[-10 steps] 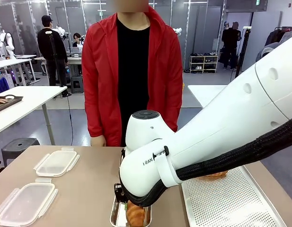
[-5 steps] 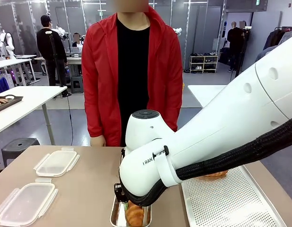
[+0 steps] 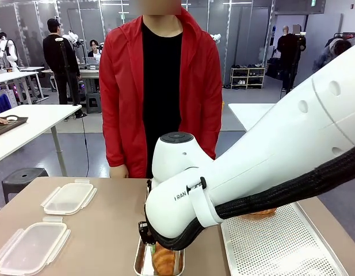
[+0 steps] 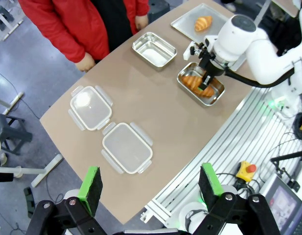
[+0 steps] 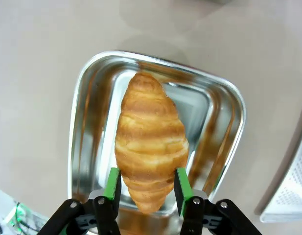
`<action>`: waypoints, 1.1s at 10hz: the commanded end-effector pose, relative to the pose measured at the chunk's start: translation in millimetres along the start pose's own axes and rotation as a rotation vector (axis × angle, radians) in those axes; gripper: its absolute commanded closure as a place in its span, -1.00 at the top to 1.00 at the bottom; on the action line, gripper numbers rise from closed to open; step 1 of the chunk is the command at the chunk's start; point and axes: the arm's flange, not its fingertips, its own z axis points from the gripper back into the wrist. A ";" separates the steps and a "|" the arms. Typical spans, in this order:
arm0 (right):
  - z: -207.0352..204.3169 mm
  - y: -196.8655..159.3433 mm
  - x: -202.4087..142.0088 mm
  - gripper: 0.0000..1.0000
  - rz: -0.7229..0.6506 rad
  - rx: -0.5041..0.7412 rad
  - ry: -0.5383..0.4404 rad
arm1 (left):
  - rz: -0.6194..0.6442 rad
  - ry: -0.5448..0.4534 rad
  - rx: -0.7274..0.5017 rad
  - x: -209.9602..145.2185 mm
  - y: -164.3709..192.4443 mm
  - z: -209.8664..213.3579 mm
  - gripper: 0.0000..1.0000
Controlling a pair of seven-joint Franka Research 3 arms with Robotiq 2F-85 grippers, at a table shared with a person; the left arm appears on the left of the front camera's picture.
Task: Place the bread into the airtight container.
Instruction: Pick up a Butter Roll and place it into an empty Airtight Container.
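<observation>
Right gripper [image 5: 147, 185] is pinched on the croissant [image 5: 151, 137] at its 6 o'clock tip, long axis 12-to-6 inside the steel container [image 5: 80, 147], presumably to fit between the walls; left gripper [image 4: 151, 182] is wide open, empty and high, likely keeping clear.

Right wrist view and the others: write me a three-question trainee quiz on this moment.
1. True or false: the right gripper has the croissant between its pads.
2. How many clear lids lie on the table? A one, B two, C three.
3. Fill in: the steel container nearer the person is ____.
Key: 1 true; 2 B; 3 empty.
</observation>
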 end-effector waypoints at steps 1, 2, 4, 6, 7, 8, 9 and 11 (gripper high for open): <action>55.6 -3.0 -4.4 0.12 0.078 -0.002 -0.054 | -0.003 -0.001 -0.001 1.7 0.3 0.6 1.00; 82.0 -14.0 -5.2 0.12 0.099 -0.020 -0.092 | -0.003 -0.001 -0.001 1.7 0.3 0.6 1.00; 127.3 -40.3 -10.8 0.12 0.131 -0.039 -0.147 | -0.003 -0.001 -0.001 1.7 0.3 0.6 1.00; 161.5 -76.9 -18.4 0.12 0.184 0.008 -0.180 | -0.003 -0.001 -0.001 1.7 0.3 0.6 1.00; 175.7 -104.6 -21.8 0.12 0.211 0.032 -0.209 | -0.003 -0.001 -0.001 1.7 0.3 0.6 1.00; 188.5 -135.0 -27.6 0.12 0.284 0.058 -0.222 | -0.003 -0.001 -0.001 1.7 0.3 0.6 1.00; 199.9 -164.2 -32.0 0.12 0.306 0.070 -0.225 | -0.003 -0.001 -0.001 1.7 0.3 0.6 1.00; 221.2 -222.7 -46.4 0.12 0.281 0.095 -0.292 | -0.003 -0.001 -0.001 1.7 0.3 0.6 1.00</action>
